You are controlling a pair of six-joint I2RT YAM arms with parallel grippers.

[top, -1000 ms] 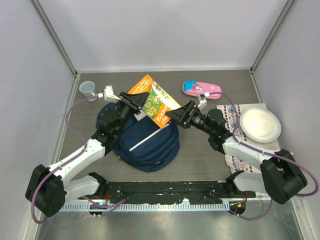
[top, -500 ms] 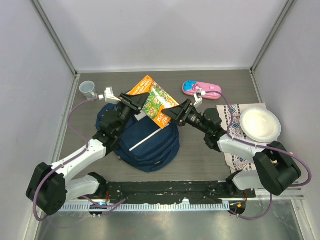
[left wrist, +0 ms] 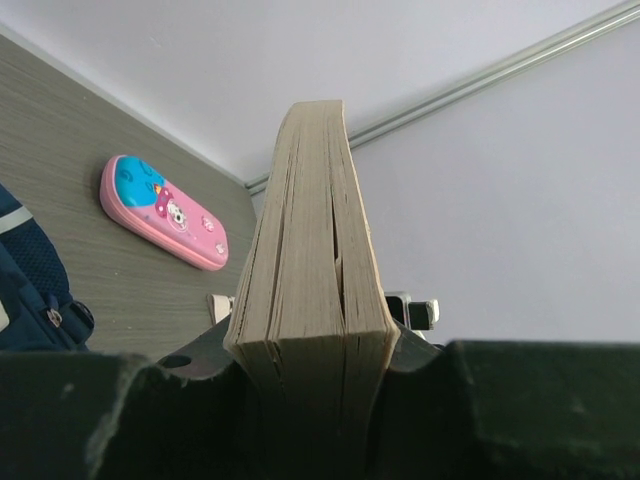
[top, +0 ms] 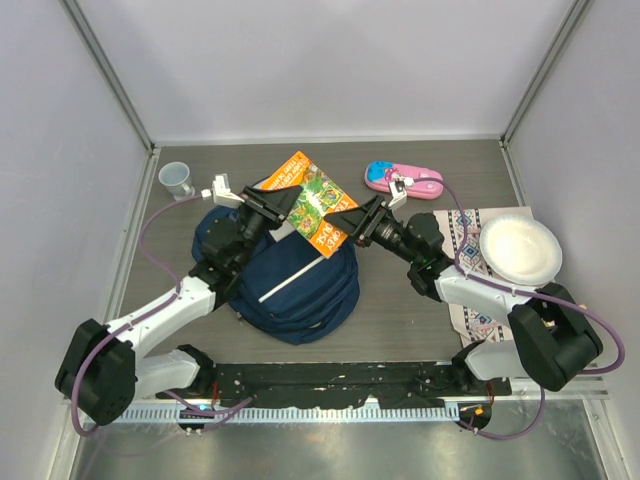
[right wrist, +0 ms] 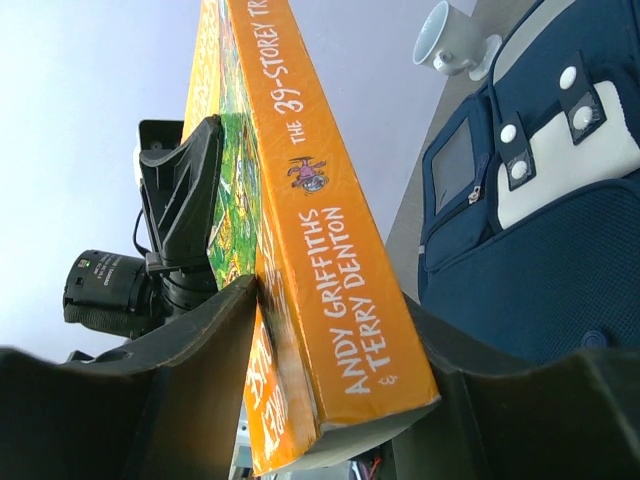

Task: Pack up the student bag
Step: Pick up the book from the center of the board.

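Note:
An orange and green paperback book [top: 312, 200] hangs tilted above the student bag [top: 300, 290], a navy backpack lying in the middle of the table. My left gripper [top: 283, 205] is shut on the book's page edge [left wrist: 310, 250], both jaws pressed to its covers. My right gripper [top: 352, 222] has closed in on the opposite spine corner [right wrist: 320, 260], and its fingers [right wrist: 200, 350] are still part open around it. In the right wrist view the bag [right wrist: 540, 250] shows its white patch and front pocket below the book.
A pink pencil case [top: 402, 178] lies behind the right gripper. At the far left stands a small white cup [top: 175, 178]. A white paper plate [top: 520, 250] rests on a patterned mat [top: 465, 235] at the right. Grey walls close in three sides.
My right gripper moved left onto the book's spine corner and its jaws narrowed around it. The left gripper kept its hold; the book barely shifted.

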